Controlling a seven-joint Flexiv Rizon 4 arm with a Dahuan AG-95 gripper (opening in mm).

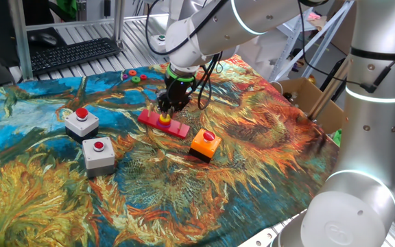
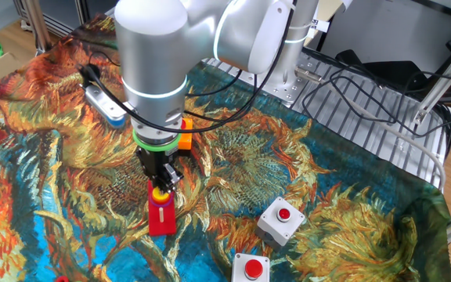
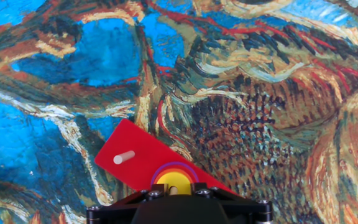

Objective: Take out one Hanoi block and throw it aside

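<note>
The yellow Hanoi block (image 3: 174,180) sits on top of a small stack of rings on the flat red pegged base (image 3: 139,151), with a purple ring under it. A bare white peg (image 3: 124,157) stands at the base's left. My gripper (image 3: 174,188) stands straight down over the stack, its fingers close against both sides of the yellow block, which still rests on the stack. In one fixed view the gripper (image 1: 164,110) is over the base (image 1: 177,127); in the other fixed view the block (image 2: 157,193) shows between the fingertips.
Two grey boxes with red buttons (image 1: 81,121) (image 1: 99,152) stand left of the base. An orange button box (image 1: 204,144) stands to its right. Small red and green rings (image 1: 134,75) lie at the cloth's far edge, near a keyboard (image 1: 74,53).
</note>
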